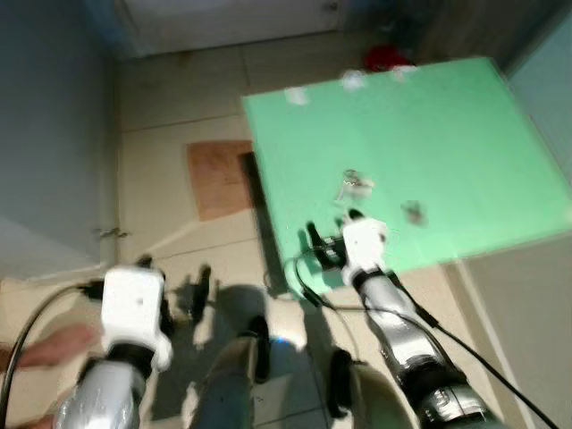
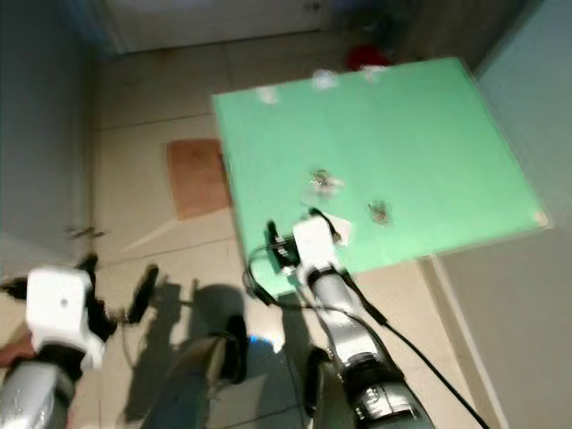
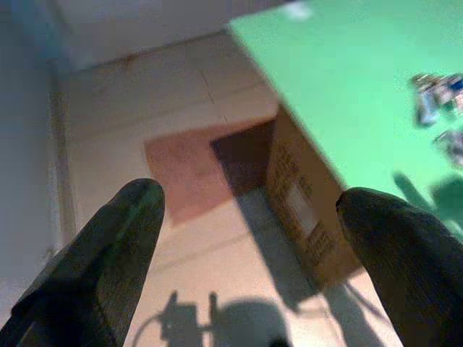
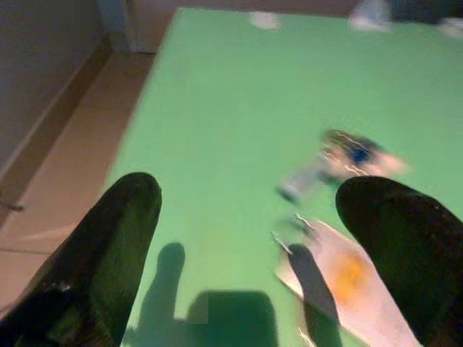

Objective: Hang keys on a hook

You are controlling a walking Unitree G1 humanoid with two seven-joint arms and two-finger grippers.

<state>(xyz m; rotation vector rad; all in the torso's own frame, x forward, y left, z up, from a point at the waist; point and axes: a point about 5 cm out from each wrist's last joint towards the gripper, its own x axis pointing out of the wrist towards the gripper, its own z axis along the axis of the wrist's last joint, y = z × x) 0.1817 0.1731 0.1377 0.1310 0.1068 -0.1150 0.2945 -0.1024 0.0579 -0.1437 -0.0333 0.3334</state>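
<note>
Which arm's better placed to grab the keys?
Right. The right gripper hangs open over the near edge of the green table, close to the keys. The left gripper hangs over the floor.

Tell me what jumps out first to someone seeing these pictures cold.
The bright green tabletop dominates, set over a pale tiled floor with a brown mat beside it. Near the table's middle lies a small bunch of keys, with the right claw open at the near edge just short of them. The left claw hangs open over the floor, away from the table.
</note>
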